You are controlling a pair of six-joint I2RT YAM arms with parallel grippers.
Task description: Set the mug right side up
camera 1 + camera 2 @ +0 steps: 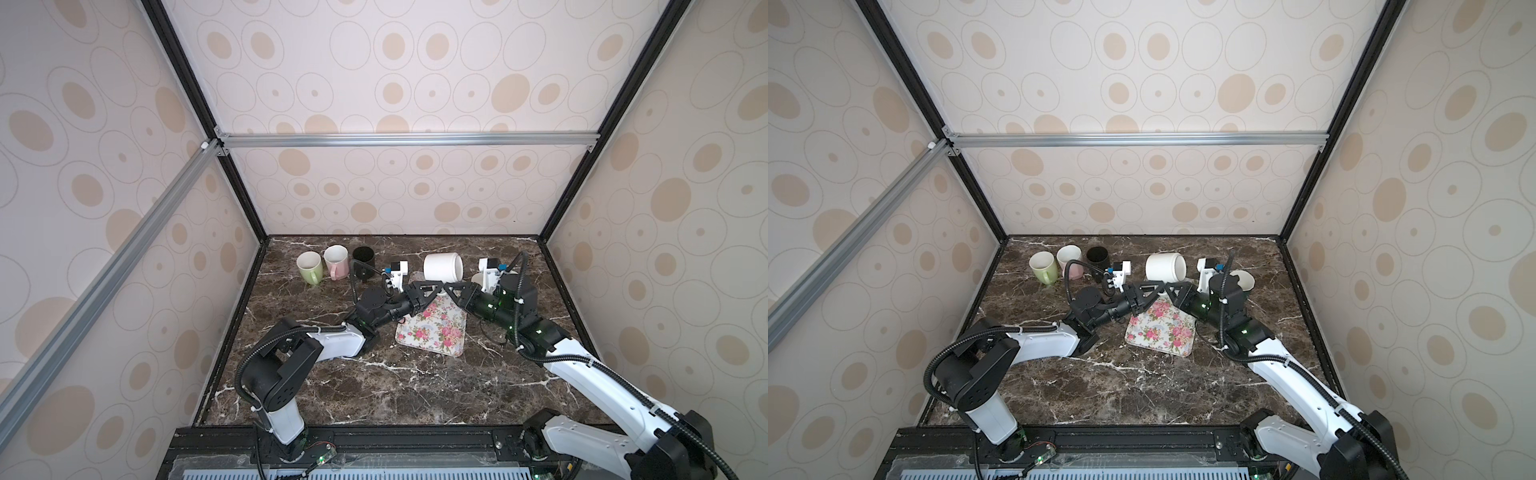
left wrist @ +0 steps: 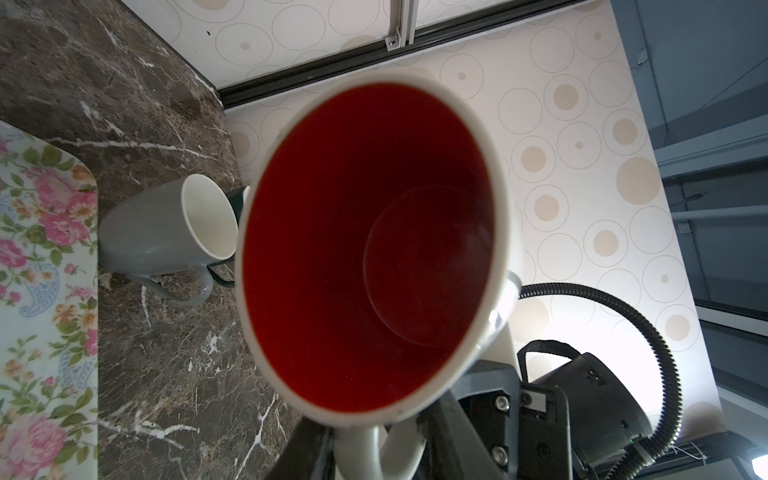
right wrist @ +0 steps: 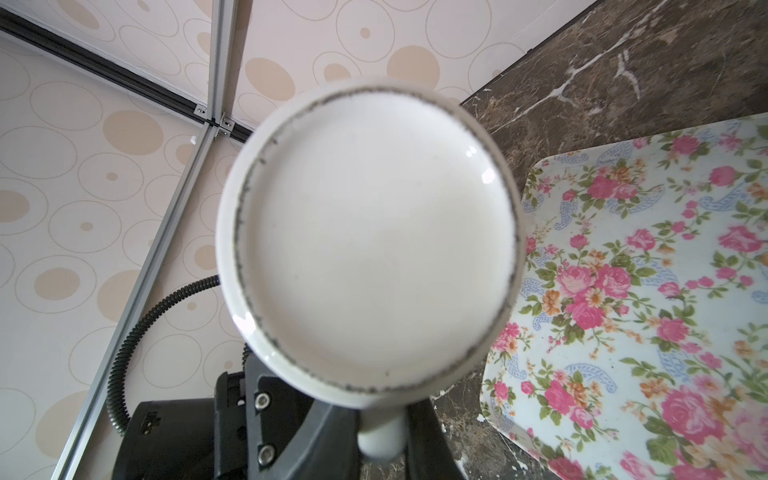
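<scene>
The mug (image 1: 442,266) (image 1: 1165,266) is white outside and red inside. It hangs on its side above the far edge of the floral tray, handle pointing toward the front of the table. Its red mouth (image 2: 374,249) faces the left wrist camera and its white base (image 3: 374,241) faces the right wrist camera. In both top views my left gripper (image 1: 439,287) (image 1: 1160,286) and my right gripper (image 1: 448,288) (image 1: 1170,286) meet tip to tip under it. The left gripper (image 2: 374,453) is closing with a finger on each side of the handle loop. The right gripper (image 3: 380,440) is shut on the handle.
A green mug (image 1: 309,266), a pink mug (image 1: 336,259) and a black mug (image 1: 364,259) stand upright at the back left. A grey mug (image 2: 166,232) (image 1: 1241,279) stands behind my right wrist. The floral tray (image 1: 432,332) lies mid-table. Patterned walls close in three sides.
</scene>
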